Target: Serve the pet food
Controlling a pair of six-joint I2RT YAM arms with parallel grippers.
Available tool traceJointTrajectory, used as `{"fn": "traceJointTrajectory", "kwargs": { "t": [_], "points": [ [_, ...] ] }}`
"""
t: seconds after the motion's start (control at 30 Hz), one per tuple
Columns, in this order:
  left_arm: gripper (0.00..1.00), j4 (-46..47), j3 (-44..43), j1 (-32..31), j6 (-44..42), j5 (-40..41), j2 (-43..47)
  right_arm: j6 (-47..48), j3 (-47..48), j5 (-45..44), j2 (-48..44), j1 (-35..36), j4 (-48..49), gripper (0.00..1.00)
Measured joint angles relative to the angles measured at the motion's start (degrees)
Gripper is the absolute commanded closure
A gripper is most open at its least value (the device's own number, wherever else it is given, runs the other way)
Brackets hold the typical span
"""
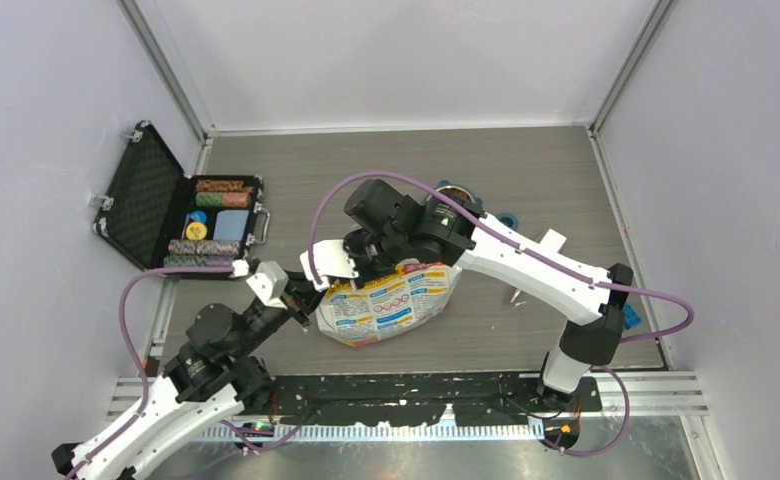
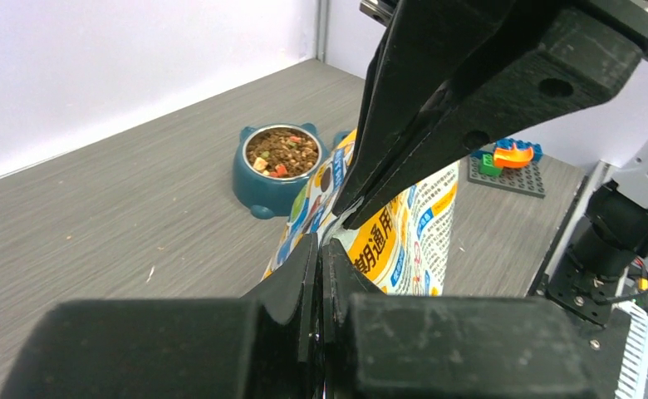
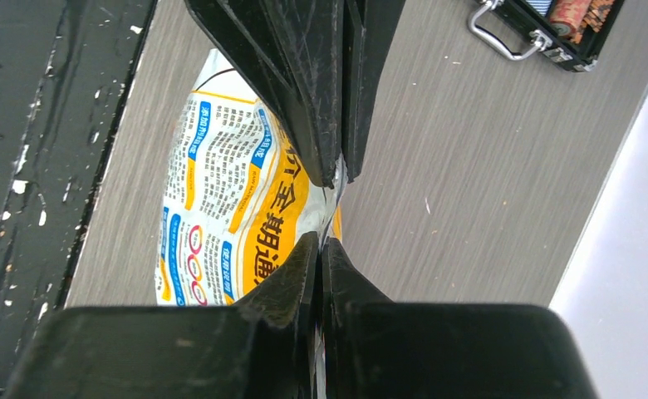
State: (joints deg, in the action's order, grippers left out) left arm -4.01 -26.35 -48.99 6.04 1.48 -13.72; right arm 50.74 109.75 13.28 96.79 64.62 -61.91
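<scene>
- Pet food (image 2: 281,154): loose brown kibble with a few coloured bits. It fills the blue bowl (image 2: 276,179) nearly to the rim. As a heap it has no long axis and no heading.
- Bowl position: far middle of the table (image 1: 526,170), at 1 o'clock from the food bag (image 1: 386,305), standing upright and apart from it.
- Food bag: yellow, white and blue print, at the table's centre. In the top view its long axis runs from 8 o'clock to 2 o'clock, with the printed face turned up toward 5 o'clock. The pinched edge lies on the 11 o'clock side. Whether the mouth is open cannot be told.
- Left gripper (image 2: 336,233): nipped narrow on the bag's edge.
- Right gripper (image 3: 329,208): likewise clamped on the bag's edge, just beside the left.
- Progress, as judged: a portion already sits in the bowl, so serving looks largely done. What seems left is to set the bag down and let go, or to top up.
- Also present: open chip case (image 1: 191,215) at 10 o'clock.
</scene>
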Motion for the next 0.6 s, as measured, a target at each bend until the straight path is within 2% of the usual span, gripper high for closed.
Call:
{"fn": "traceJointTrajectory", "kwargs": {
  "t": [0.6],
  "points": [
    [1.00,-1.46,0.02,-0.83,1.38,8.33,2.86,0.02,-2.01,-3.91,-0.48,-0.44,3.32,0.95]
  ]
}}
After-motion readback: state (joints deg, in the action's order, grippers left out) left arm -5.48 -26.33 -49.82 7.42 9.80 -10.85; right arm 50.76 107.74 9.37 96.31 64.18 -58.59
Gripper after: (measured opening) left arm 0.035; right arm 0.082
